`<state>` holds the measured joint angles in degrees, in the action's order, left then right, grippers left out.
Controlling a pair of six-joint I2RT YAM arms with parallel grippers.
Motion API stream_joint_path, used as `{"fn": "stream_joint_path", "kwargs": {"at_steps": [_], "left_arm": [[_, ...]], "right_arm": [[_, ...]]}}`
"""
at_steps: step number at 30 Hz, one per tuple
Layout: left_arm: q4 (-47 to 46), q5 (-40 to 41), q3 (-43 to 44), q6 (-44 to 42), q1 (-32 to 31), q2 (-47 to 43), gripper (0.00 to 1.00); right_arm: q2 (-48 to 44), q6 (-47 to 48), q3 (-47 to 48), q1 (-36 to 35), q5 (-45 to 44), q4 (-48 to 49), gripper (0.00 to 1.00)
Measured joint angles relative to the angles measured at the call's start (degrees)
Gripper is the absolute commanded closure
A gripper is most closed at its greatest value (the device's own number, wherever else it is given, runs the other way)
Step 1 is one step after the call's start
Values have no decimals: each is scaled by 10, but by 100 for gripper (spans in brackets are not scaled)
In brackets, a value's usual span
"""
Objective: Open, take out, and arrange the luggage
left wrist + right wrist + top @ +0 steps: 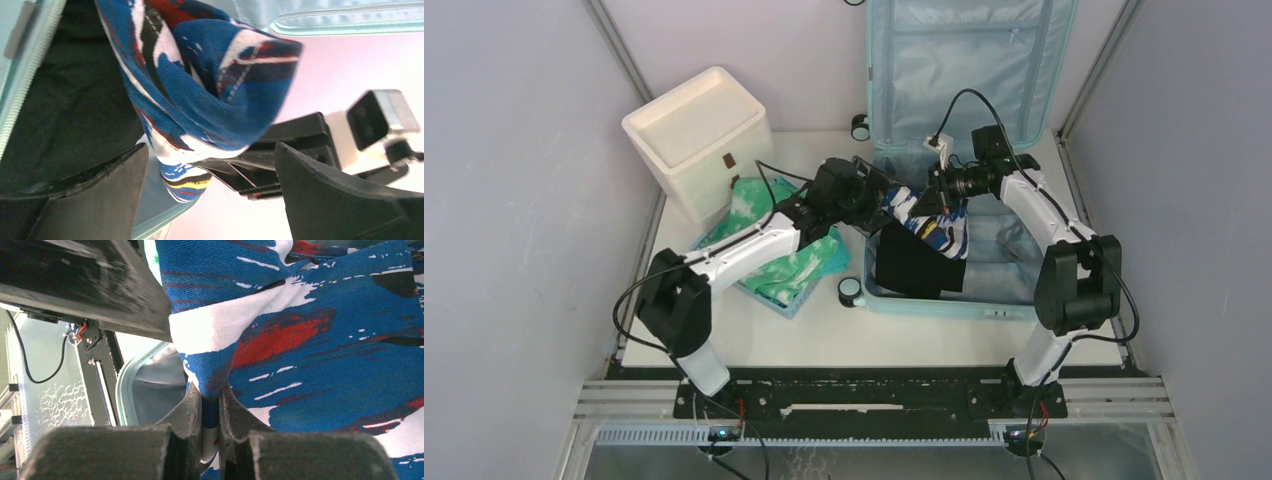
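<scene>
The white table carries everything, and the biggest thing on it is the luggage — a large light-blue hard-shell suitcase lying open on the right half. Its lid stands upright against the back wall, showing the pale blue-grey fabric lining. Its base lies flat between the two arms.

At the back left sits a white box-shaped drawer unit with a brown handle. Just in front of it is a small blue lattice plastic basket, filled with a crumpled green-and-white cloth under the left arm's forearm.

Inside the suitcase base, at its left end, lies a folded black garment. Above that garment hangs a blue cloth with white, red and yellow markings, lifted clear of the lining.

The right gripper pinches a fold of this patterned cloth, its jaws nearly together with the fabric squeezed between them. The left gripper faces it from the other side with its jaws spread wide — the cloth hangs in the gap, and neither finger is seen pressing on it.

A small black-and-white wheel shows at the suitcase's near left corner, and another at the far left corner.
</scene>
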<state>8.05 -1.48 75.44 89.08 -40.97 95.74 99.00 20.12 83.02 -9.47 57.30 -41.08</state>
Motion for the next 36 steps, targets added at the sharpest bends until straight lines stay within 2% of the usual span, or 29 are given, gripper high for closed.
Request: {"fn": "stream_joint_path", "kwargs": {"at_steps": [5, 12, 14, 17, 22, 26, 29, 36], "left_arm": [[35, 0, 13, 10, -2, 26, 8], [59, -7, 37, 10, -2, 48, 33], [61, -12, 41, 9, -2, 56, 43], [63, -20, 41, 7, -1, 64, 67], [61, -31, 42, -6, -1, 67, 91], [59, -37, 42, -33, -2, 67, 97], [59, -39, 42, -64, -2, 67, 99], [69, -40, 42, -156, -2, 67, 100]], "right_arm": [[0, 6, 0, -15, -18, -4, 98], [-2, 28, 0, -38, -52, -17, 98], [-5, 38, 0, -48, -67, -20, 97], [-12, 51, 0, -55, -89, -25, 95], [-20, 70, 0, -60, -104, -37, 71], [-25, 87, 0, -60, -101, -54, 52], [-38, 98, 0, -56, -85, -73, 43], [-88, 123, 0, -20, -38, -115, 34]]}}
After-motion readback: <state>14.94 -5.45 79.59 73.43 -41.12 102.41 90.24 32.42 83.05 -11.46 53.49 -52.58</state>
